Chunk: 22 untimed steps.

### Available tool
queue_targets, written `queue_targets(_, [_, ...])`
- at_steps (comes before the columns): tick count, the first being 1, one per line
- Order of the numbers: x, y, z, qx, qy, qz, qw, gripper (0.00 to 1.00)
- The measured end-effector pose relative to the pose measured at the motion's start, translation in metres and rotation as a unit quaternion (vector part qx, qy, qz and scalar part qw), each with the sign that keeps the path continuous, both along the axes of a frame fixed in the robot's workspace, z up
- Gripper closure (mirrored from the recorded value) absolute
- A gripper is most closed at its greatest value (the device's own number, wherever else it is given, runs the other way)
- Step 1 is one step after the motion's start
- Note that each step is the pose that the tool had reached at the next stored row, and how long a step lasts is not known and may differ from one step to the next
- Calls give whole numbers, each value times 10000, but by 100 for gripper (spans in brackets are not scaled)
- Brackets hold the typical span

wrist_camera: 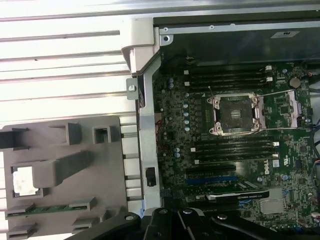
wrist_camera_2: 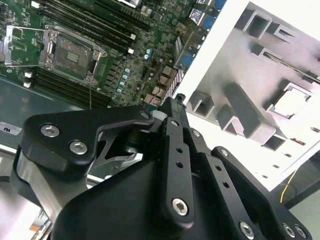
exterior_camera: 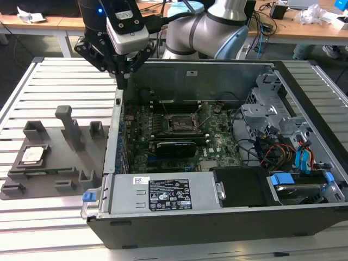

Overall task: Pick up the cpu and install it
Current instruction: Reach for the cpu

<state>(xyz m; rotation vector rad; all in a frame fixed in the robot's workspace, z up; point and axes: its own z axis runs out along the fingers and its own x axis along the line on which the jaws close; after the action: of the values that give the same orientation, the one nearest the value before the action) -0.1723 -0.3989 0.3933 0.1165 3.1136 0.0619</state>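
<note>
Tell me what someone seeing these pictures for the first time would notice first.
The big open black computer case takes up the centre and the exterior view's right, its green motherboard bared with an empty square metal-framed socket in the middle. The black robot gripper hangs above the case's wall on the exterior view's left. Further left, the small silvery square cpu lies in a grey moulded tray.

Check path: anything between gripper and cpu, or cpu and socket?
A tall grey post between the black gripper and the silvery square cpu on the grey tray. Between cpu and the open metal-framed socket: the tray's grey upright posts and the computer case's grey side wall.
</note>
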Motion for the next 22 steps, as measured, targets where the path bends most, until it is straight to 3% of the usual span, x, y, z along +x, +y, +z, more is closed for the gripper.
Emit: queue_targets(22, [-285, 0, 0, 0, 0, 0, 10000, 89])
